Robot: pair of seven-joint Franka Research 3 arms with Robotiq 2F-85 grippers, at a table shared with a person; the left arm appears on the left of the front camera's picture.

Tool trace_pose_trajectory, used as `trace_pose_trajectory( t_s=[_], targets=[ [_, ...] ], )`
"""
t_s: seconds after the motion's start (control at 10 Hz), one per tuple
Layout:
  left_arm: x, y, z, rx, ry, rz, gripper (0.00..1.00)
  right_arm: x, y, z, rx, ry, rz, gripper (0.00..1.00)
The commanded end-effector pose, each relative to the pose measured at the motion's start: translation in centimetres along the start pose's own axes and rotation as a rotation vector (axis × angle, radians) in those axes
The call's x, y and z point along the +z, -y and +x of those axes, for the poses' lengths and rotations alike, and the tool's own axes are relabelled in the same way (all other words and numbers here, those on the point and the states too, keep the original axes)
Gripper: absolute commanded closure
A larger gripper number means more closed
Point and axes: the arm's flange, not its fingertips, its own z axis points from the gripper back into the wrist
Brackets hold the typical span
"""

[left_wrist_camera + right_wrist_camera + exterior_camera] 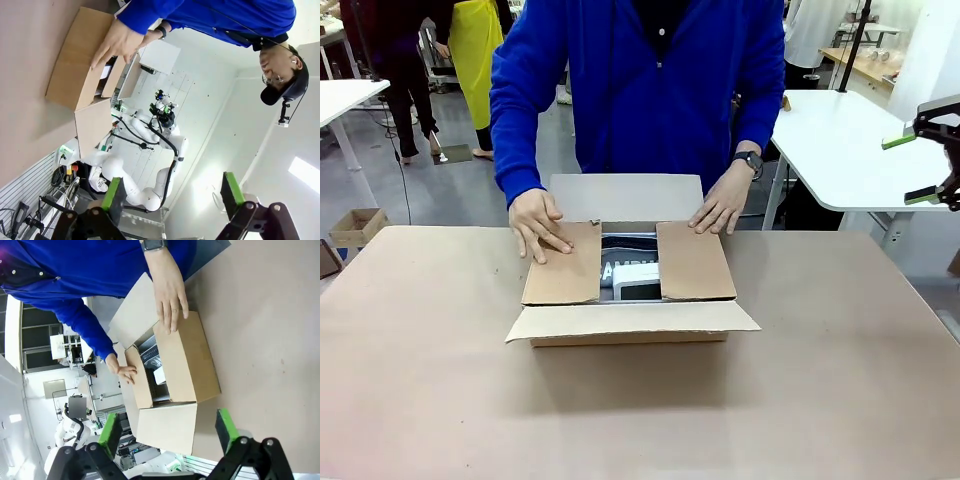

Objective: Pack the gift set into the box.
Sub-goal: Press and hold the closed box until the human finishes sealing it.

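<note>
Looking across the front view, the box is seen at the middle of the tabletop, both side flaps pressed flat by the person's right hand and left hand. The gift set is noted inside through the gap between the flaps, apparently a white box-like item uppermost. The right gripper is held high at the right edge, jaws released and empty.
Left wrist view: the left gripper is recorded with jaws spread, nothing grasped, well apart from the box.
Right wrist view: the gift set is seen lying in the box, beyond the right gripper.
</note>
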Motion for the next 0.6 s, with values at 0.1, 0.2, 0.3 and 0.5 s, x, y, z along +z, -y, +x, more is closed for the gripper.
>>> trace_pose_trajectory(
  t_s=[0.1, 0.2, 0.3, 0.5],
  targets=[
    [-0.04, -0.29, -0.31, -0.017, -0.001, 0.006, 0.00, 0.21, 0.07, 0.20, 0.016, -0.005, -0.010, 0.00],
    [-0.04, -0.29, -0.31, -0.017, -0.001, 0.006, 0.00, 0.21, 0.07, 0.20, 0.016, -0.005, -0.010, 0.00],
    [-0.04, -0.29, -0.31, -0.017, -0.001, 0.006, 0.00, 0.21, 0.07, 0.20, 0.016, -0.005, -0.010, 0.00],
    [-0.04, -0.29, -0.31, -0.017, -0.001, 0.006, 0.00, 0.21, 0.07, 0.20, 0.016, -0.005, -0.010, 0.00]
  ],
)
